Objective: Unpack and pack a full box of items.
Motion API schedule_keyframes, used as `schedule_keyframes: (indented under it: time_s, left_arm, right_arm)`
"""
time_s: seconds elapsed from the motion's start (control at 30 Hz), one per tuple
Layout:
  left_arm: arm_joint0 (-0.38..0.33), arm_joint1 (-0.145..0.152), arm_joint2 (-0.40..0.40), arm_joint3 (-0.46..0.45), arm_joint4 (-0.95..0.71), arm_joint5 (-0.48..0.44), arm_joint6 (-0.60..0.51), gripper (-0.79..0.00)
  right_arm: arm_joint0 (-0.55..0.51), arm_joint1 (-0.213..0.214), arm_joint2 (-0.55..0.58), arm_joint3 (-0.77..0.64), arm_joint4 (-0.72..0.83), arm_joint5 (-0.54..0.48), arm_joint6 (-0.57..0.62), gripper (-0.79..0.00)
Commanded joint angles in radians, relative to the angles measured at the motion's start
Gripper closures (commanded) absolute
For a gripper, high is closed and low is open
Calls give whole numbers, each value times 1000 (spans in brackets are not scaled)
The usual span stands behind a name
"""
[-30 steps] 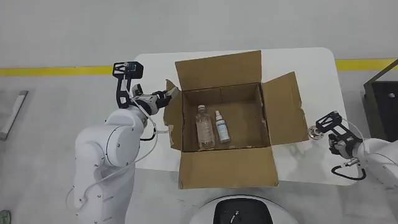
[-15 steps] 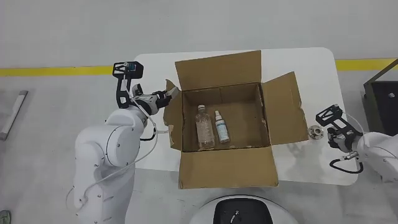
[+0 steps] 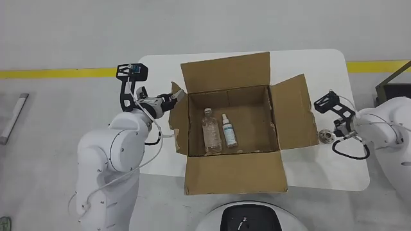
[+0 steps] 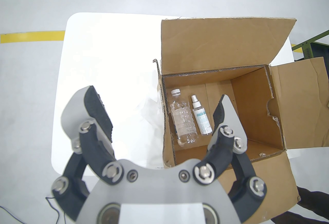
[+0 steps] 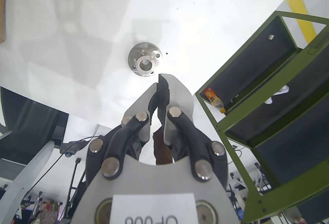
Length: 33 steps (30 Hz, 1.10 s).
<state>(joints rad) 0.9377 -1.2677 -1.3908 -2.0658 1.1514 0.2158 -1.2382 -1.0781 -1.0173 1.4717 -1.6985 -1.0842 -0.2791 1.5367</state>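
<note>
An open cardboard box [image 3: 234, 167] stands mid-table with its flaps spread. On its floor lie a clear water bottle [image 3: 212, 132] [image 4: 183, 119] and a small white spray bottle [image 3: 229, 131] [image 4: 201, 114], side by side. My left gripper [image 3: 174, 97] [image 4: 156, 96] hangs open above the box's left wall, holding nothing. A small metal flange [image 3: 326, 134] [image 5: 144, 59] sits on the table to the right of the box's right flap. My right gripper [image 3: 335, 130] [image 5: 161, 79] is shut and empty, its tips just beside the flange.
Faint shadows lie on the table beside the box's left wall. A green shelf unit [image 5: 270, 86] [image 3: 393, 96] stands off the table's right edge with an orange bottle [image 5: 215, 100] on it. Bare tabletop [image 3: 334, 70] stretches right of the box.
The right arm has swung from the table's front right corner toward the far side, closer to the box's right flap. The flange stays on the table. The left arm is still.
</note>
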Motion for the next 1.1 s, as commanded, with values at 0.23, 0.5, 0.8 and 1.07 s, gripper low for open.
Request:
schedule_keyframes:
  time_s: [0.23,0.5,0.8,1.07]
  left_arm:
    - [0,0,0,0,0,0,0,-785]
    - [0,0,0,0,0,0,0,-785]
    - [0,0,0,0,0,0,0,-785]
    - [0,0,0,0,0,0,0,-785]
  right_arm:
    - [-15,3,10,10,46,66,-1,0]
    - [-43,6,15,-8,31,53,-71,0]
    - [-90,11,31,6,52,27,-195,-240]
    - [-58,14,13,55,46,19,-205,-391]
